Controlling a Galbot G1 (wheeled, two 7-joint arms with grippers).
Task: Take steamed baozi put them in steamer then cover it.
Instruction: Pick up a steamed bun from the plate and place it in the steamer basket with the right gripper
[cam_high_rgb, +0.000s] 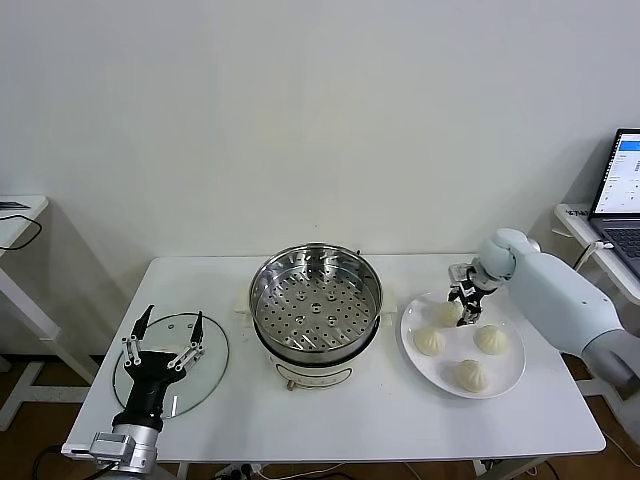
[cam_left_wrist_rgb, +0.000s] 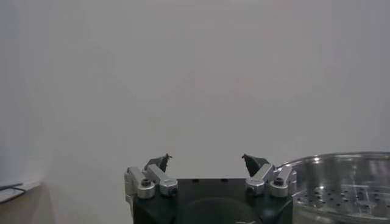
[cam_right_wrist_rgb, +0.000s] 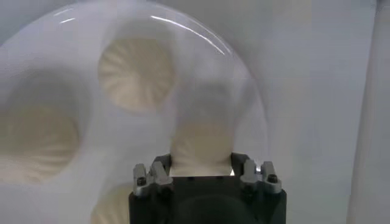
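A plain white wall (cam_high_rgb: 320, 110) backs a white table (cam_high_rgb: 330, 410). Two side tables flank it — the left one (cam_high_rgb: 15, 215) holding a small dark item and a black cable, the right one (cam_high_rgb: 590, 235) carrying an open laptop (cam_high_rgb: 620, 190).

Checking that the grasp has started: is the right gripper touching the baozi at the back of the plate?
Touching. In the right wrist view the right gripper has its fingers against both sides of the baozi, with no gap.

Four cream-white pleated baozi (cam_high_rgb: 470, 375) sit on the white plate (cam_high_rgb: 512, 378) right of the open, empty steel steamer (cam_high_rgb: 315, 300), while the glass cover (cam_high_rgb: 205, 372) lies flat at its left.
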